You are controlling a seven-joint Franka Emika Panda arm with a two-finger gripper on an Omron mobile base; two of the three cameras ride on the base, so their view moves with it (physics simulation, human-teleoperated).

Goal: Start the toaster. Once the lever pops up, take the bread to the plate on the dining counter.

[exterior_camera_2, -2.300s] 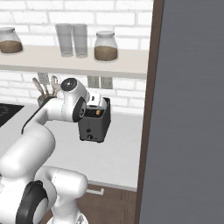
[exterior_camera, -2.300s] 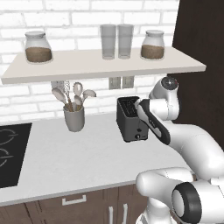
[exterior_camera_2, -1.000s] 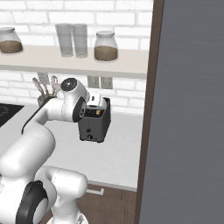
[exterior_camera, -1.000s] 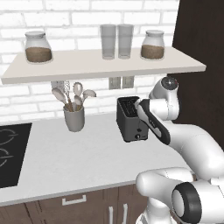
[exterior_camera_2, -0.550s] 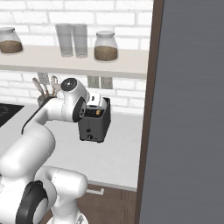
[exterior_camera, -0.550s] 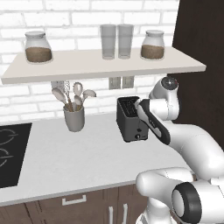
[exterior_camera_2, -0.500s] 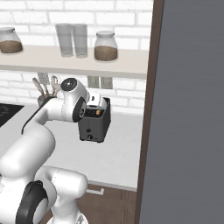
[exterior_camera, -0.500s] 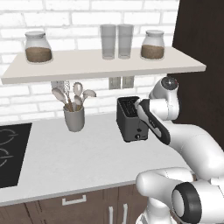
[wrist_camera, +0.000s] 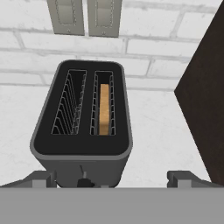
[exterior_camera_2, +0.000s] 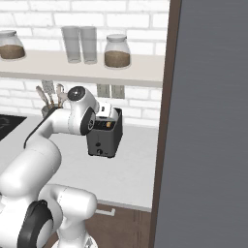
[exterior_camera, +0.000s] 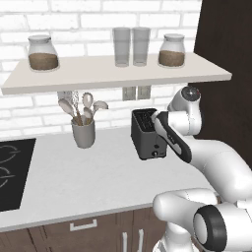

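Nothing has shifted; my claw [wrist_camera: 109, 178] hangs wide above the toaster [wrist_camera: 83, 127], bread [wrist_camera: 104, 108] in its right slot, worktop [exterior_camera: 88, 172] bare leftward.

Bright, even, shadowless light; sharp render.

Worktop [exterior_camera: 88, 172]: broad bare stretch in front of and to the left of the toaster [exterior_camera: 145, 134], giving free passage from that side. Utensil holder [exterior_camera: 83, 133]: stands well apart on the left, near the brick wall. Shelf [exterior_camera: 113, 73]: overhangs the toaster and limits room above it; the jars [exterior_camera: 172, 50] and glasses [exterior_camera: 131, 46] rest on top of it. Dark cabinet side [wrist_camera: 205, 96]: closes off the right, with a narrow strip of worktop between it and the toaster. Wall outlets [wrist_camera: 85, 16]: directly behind. Hob [exterior_camera: 12, 172]: far left.
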